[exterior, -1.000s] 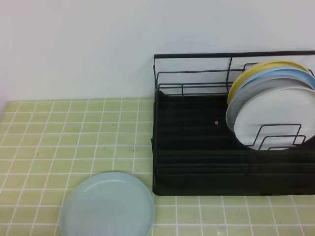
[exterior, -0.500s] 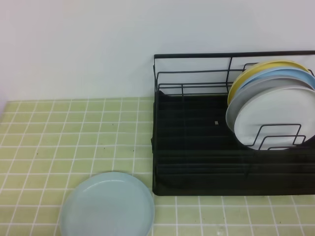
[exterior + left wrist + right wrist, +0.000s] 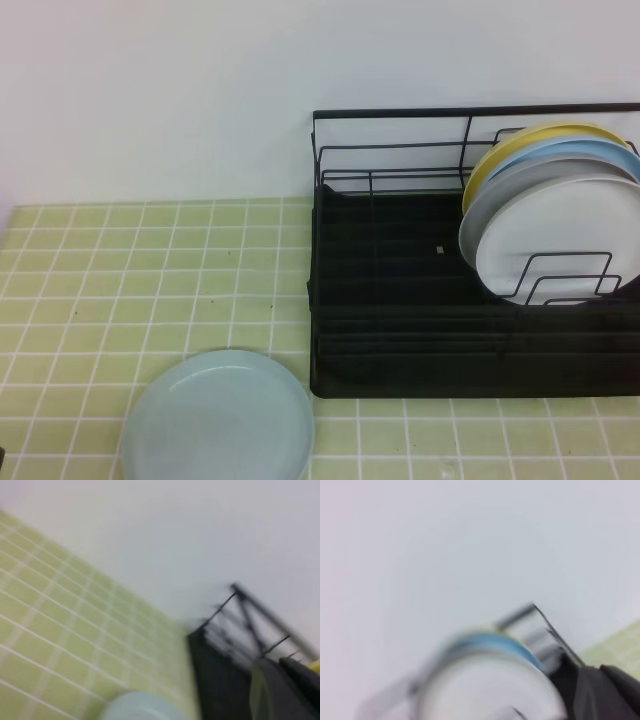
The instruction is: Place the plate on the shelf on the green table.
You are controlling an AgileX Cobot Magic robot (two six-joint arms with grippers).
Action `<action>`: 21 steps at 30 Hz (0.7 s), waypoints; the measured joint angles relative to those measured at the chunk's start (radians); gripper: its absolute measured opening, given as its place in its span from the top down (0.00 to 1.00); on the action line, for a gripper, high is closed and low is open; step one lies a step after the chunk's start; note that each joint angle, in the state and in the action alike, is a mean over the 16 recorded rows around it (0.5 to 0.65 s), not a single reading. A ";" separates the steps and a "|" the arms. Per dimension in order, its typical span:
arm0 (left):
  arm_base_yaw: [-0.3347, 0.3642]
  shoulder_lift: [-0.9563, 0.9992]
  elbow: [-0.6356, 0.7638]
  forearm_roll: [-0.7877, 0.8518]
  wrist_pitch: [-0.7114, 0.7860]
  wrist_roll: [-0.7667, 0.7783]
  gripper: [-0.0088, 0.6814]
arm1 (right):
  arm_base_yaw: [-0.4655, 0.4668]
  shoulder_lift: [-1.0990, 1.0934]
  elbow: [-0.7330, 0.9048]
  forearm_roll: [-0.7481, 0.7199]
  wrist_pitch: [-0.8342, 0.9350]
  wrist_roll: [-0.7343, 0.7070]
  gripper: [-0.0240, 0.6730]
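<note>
Left end effector (image 3: pixel 282 690) shut, plate (image 3: pixel 142 707) beside

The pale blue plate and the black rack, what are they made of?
The pale aqua plate looks like glazed ceramic, or maybe melamine: smooth, glossy, with a soft sheen. The black rack looks like thin coated metal wire, bent into rails and loops, over a dark matte tray that seems to be plastic.

The plate (image 3: pixel 218 416) is pale aqua on a surface (image 3: pixel 120 270) of yellow-green tiles with white grout. The shelf (image 3: pixel 400 300) is black wire, holding a yellow plate (image 3: pixel 520 140), a sky-blue plate (image 3: pixel 575 152) and a white-grey plate (image 3: pixel 545 225).
</note>
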State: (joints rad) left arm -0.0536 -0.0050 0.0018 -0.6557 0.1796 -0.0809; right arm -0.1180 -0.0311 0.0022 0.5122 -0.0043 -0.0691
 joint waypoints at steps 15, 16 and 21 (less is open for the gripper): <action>0.000 0.000 0.000 -0.468 -0.034 -0.020 0.99 | 0.000 0.000 0.003 0.472 -0.047 -0.043 0.97; 0.000 0.000 0.000 -0.471 -0.034 -0.016 0.99 | 0.000 0.000 0.003 0.476 -0.034 -0.047 0.97; 0.000 0.000 -0.001 -0.479 -0.020 0.052 0.99 | 0.000 0.000 -0.010 0.499 0.030 -0.108 0.97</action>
State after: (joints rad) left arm -0.0536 -0.0050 0.0010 -1.1348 0.1601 -0.0288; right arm -0.1180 -0.0311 -0.0083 1.0109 0.0261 -0.1770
